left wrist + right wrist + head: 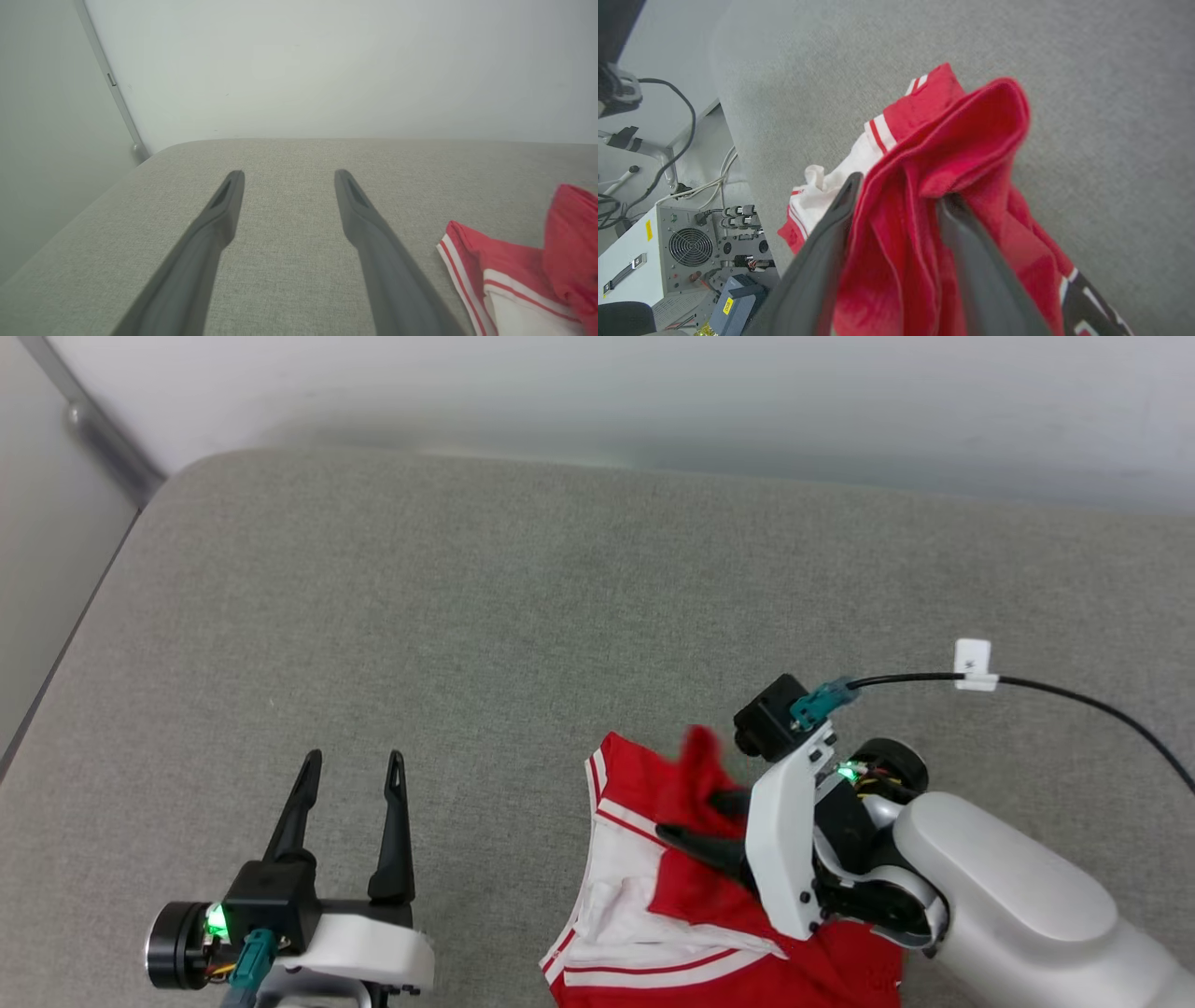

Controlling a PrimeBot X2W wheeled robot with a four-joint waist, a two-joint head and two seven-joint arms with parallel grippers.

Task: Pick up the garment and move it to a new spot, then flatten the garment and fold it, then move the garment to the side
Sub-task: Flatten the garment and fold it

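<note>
Grey surface (467, 616); garment (971, 130) draped between parted right gripper (901, 190).

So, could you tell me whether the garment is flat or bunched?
Bunched: the garment lies crumpled on the grey surface, red folds heaped over white.

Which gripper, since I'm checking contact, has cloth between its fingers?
The right gripper: the red garment bunches between its fingers; the left gripper stands open, apart from it.

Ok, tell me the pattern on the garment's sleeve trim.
Red and white stripes on the trim, shown best in the left wrist view.
</note>
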